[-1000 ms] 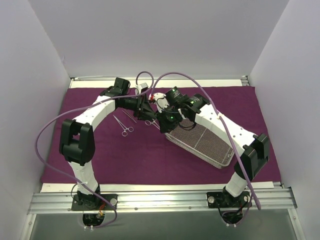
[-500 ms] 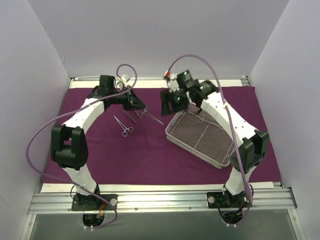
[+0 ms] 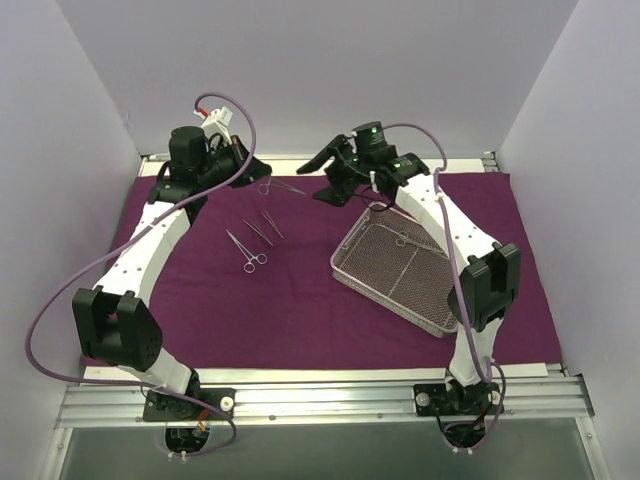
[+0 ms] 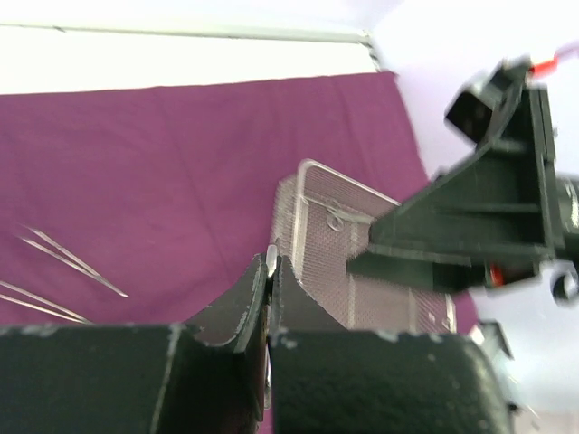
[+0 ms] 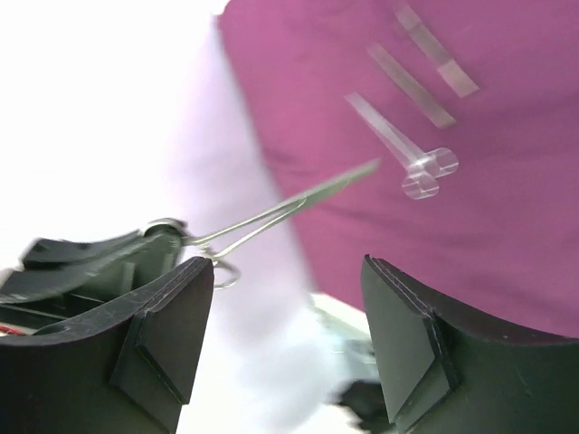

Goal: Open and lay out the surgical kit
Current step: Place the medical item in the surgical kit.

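While left tool pinches held forceps, forceps count: three.
Tweezers: two, left of tray.
Tray contents: one forceps.
Loose forceps: left of tray, on cloth.
Right tool: spread, beyond tray.

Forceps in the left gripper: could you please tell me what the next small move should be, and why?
Probably hold the left gripper up and steady while the right one comes in to take the forceps by their free tip end. The left is shut on their ring end, they seem held above the cloth's far edge, and the right gripper stands open and empty.
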You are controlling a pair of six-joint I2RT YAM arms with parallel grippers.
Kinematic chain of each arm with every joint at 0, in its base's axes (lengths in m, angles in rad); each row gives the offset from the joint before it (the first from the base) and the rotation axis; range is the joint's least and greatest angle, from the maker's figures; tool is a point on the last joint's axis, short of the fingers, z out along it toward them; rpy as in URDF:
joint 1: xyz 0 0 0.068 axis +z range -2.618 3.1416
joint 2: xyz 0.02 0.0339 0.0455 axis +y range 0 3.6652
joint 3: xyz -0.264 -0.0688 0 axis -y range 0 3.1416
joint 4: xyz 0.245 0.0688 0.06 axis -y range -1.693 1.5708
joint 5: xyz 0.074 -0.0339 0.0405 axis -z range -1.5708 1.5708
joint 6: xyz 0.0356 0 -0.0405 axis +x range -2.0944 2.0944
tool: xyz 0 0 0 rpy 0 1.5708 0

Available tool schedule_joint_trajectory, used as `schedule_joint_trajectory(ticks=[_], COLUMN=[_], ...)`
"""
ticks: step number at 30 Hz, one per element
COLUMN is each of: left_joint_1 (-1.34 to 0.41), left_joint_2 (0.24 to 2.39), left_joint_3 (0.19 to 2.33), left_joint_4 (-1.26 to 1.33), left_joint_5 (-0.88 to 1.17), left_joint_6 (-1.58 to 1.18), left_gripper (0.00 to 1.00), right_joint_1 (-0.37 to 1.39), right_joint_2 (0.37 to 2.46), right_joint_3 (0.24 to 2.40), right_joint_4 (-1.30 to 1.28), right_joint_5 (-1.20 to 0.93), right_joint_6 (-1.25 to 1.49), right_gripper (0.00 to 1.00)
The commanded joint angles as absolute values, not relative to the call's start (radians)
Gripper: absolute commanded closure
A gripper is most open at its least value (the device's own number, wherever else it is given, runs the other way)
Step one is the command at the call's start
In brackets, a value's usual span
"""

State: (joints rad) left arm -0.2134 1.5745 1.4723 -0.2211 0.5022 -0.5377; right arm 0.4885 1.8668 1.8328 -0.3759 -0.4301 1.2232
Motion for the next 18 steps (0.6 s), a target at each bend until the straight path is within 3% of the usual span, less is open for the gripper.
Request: schedule_joint_trajectory(ticks=[1, 6, 18], left_joint_1=[-0.216, -0.216, -0.229], left_joint_2=[1.511, 1.488, 1.476], left_joint_3=[1.499, 1.480, 1.482], left_joint_4=[-0.193, -0.193, -0.186], left_joint_5=[0.408, 0.382, 0.410], left_joint_6=[-0.476, -0.468, -0.469], left_gripper=[0.98, 0.98, 0.98], right_joint_1=[0.546, 0.589, 0.620], right_joint_2=[1.838, 1.856, 1.882], right_joint_3=[1.812, 1.801, 1.760], right_joint_4=[-0.222, -0.247, -0.154], right_joint_5=[-0.365, -0.344, -0.324], right_joint_6=[1.564, 1.664, 1.782], right_gripper=[0.34, 0.46, 0.49])
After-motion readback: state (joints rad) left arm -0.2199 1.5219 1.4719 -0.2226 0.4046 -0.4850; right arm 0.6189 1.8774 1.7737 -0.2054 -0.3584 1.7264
